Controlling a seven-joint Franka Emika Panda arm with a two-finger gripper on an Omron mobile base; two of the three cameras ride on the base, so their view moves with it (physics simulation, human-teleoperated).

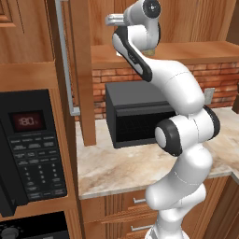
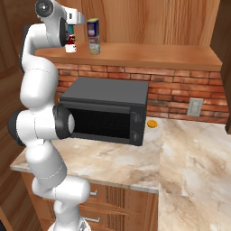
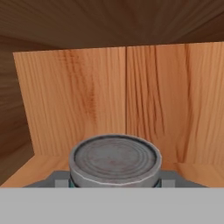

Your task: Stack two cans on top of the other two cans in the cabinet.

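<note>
Right base view: arm reaching high, gripper (image 2: 71,34) at cabinet shelf (image 2: 149,56) (holding teal can (image 3: 113,161))

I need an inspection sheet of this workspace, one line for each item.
surface: wooden cabinet shelf; marble counter below.
job's things: dark blue can stands on greenish-beige can; teal can between the jaws, above red-and-white can.
clutter: black oven box; small orange thing on the counter.
grippers: gripper shut on teal can.
cables: nothing seen.
surroundings: brick wall, wall socket, open cabinet door.
</note>
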